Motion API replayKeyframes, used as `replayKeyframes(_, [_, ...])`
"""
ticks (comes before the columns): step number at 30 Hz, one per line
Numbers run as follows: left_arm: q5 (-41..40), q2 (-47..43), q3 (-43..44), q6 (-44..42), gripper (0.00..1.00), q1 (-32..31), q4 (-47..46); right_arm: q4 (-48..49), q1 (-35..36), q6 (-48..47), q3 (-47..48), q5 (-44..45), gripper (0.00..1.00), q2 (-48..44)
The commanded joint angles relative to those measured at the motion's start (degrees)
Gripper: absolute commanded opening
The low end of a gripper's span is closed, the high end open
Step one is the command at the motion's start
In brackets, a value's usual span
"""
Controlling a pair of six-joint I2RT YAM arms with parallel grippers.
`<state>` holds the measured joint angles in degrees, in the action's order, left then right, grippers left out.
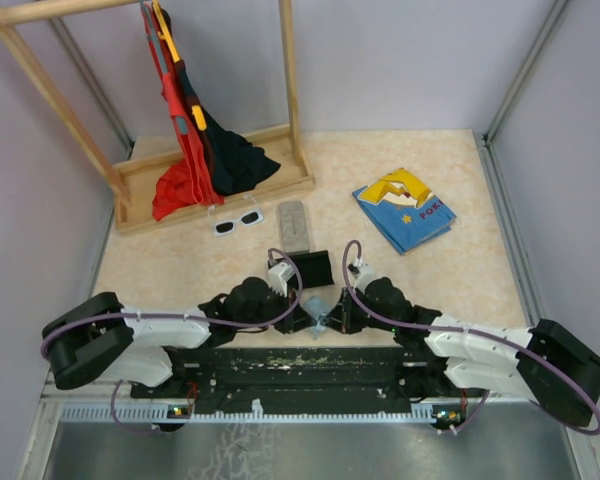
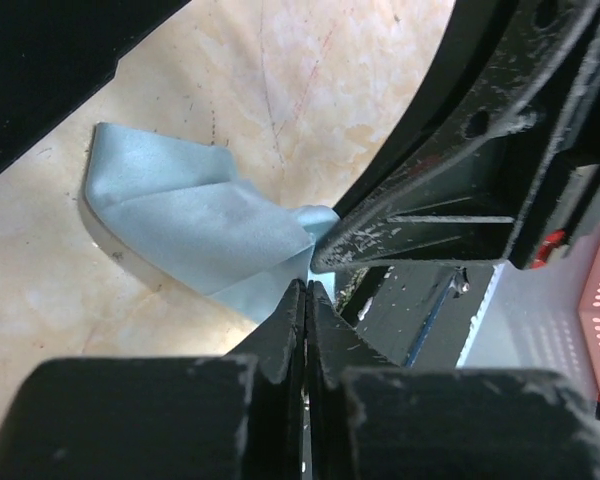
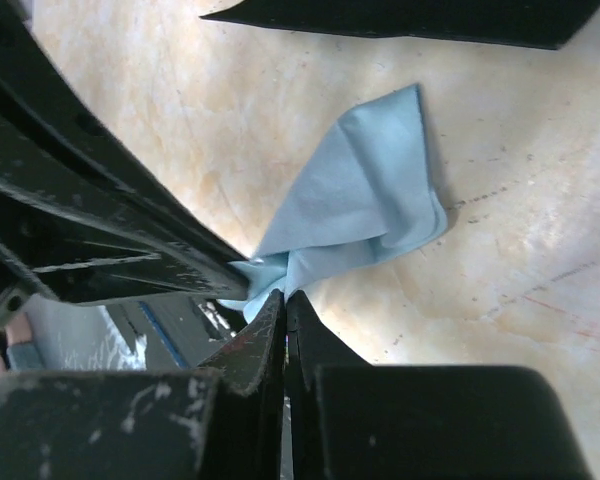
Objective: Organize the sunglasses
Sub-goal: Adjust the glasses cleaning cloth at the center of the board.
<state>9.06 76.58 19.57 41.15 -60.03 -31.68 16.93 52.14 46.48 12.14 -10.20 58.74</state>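
White-framed sunglasses [image 1: 235,222] with dark lenses lie on the table in front of the wooden rack, far from both grippers. My left gripper [image 1: 310,320] and right gripper [image 1: 330,320] meet tip to tip near the table's front edge. Between them is a crumpled light-blue cloth [image 1: 318,304]. In the left wrist view the left gripper [image 2: 308,287] is shut, with the edge of the cloth [image 2: 195,222] running into its tips. My right gripper [image 3: 285,295] is shut on a bunched corner of the cloth [image 3: 365,195].
A grey oblong case [image 1: 295,227] lies beside the sunglasses, and a black case [image 1: 312,267] sits just beyond the grippers. The wooden rack [image 1: 220,185] with red and black clothes stands at the back left. A folded blue printed cloth [image 1: 405,210] lies at the back right.
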Motion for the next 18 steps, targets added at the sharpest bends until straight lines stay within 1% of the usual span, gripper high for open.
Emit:
replayKeyframes(1, [-1.0,-4.4,-0.5,-1.1,0.01,-0.2,1.2,-5.1,0.5,-1.9,3.1,4.1,0.0,-4.1])
replayKeyframes(5, [-3.6,-8.8,-0.9,-1.9,0.01,-0.2,5.7,-10.1,0.5,-3.2,3.8,5.4,0.0,-6.5])
replayKeyframes(10, [-6.8,-13.3,-0.1,-2.5,0.01,-0.1,11.4,-12.6,0.5,-3.5,4.6,5.6,0.0,-9.0])
replayKeyframes(18, [-12.6,-17.6,4.8,-1.6,0.01,0.5,20.5,-21.4,0.5,-1.9,10.4,12.3,0.0,-14.3])
